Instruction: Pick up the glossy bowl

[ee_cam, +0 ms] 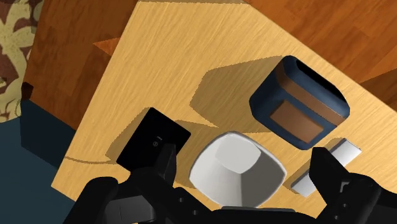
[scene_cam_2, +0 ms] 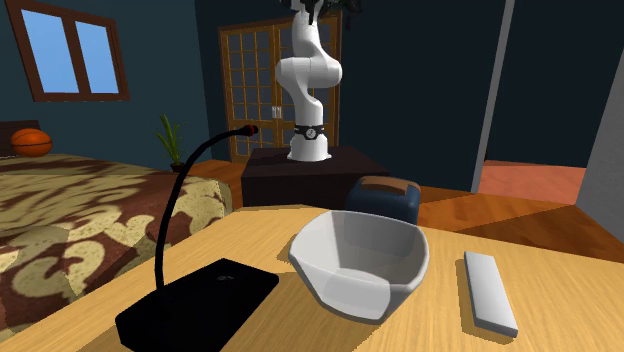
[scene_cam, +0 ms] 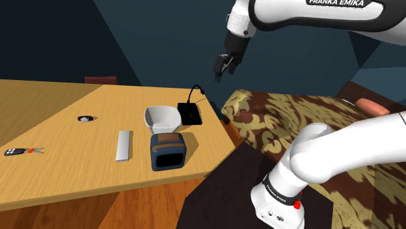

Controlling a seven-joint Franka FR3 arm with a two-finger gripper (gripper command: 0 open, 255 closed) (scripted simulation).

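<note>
Spread gripper [scene_cam: 224, 66] high over white bowl [scene_cam: 162, 117], wooden table [scene_cam: 65, 162]

A home, prob. a bedroom. Second exterior view: bed [scene_cam_2: 80, 210] w/ brown-and-cream patterned cover at 9 o'clock of the wooden table [scene_cam_2: 560, 300]. Wood-framed window [scene_cam_2: 75, 50] w/ blue sky at 11 o'clock. Glazed lattice door [scene_cam_2: 245, 90] at 12. Potted plant [scene_cam_2: 168, 140] btwn window and door. Orange ball [scene_cam_2: 32, 141] beyond the bed. Walls dark teal, floor [scene_cam_2: 500, 212] reddish wood boards. Shoulder view: patterned bed cover at 3 o'clock of the table, keys [scene_cam: 23, 151] w/ fob near the table's 8 o'clock end.
</note>
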